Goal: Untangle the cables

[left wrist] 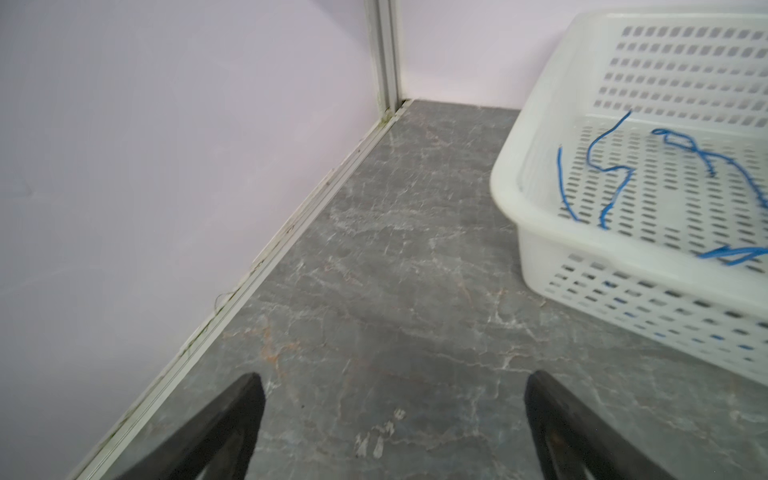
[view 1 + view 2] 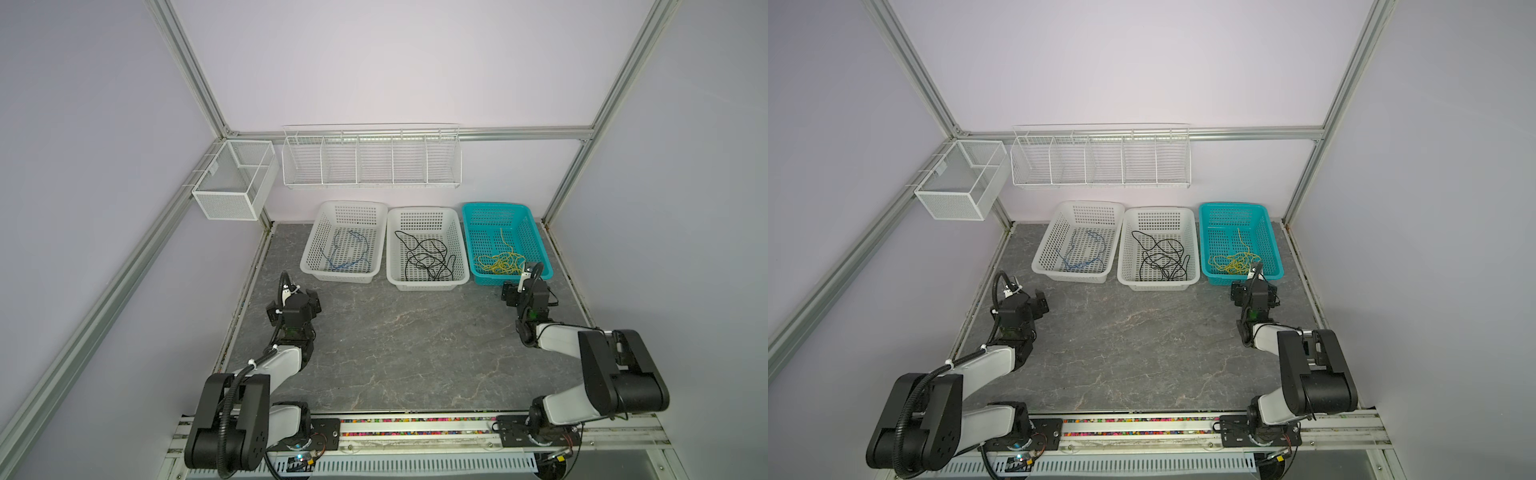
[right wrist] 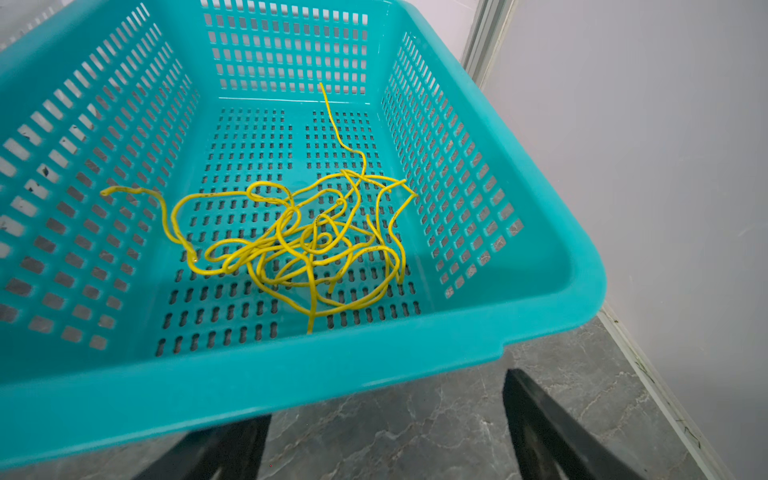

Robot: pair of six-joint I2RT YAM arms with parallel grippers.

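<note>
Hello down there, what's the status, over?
Left pincer, right pincer open, empty. Blue cable in left white basket, black cable in middle white basket, yellow cable bunched in teal basket. Nothing blocking.

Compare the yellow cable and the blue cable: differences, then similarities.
The yellow cable lies in the teal basket; the blue cable lies in a white basket. The yellow cable bunches into dense loops; the blue cable spreads in a loose, open loop. Both are thin and rest untouched.
</note>
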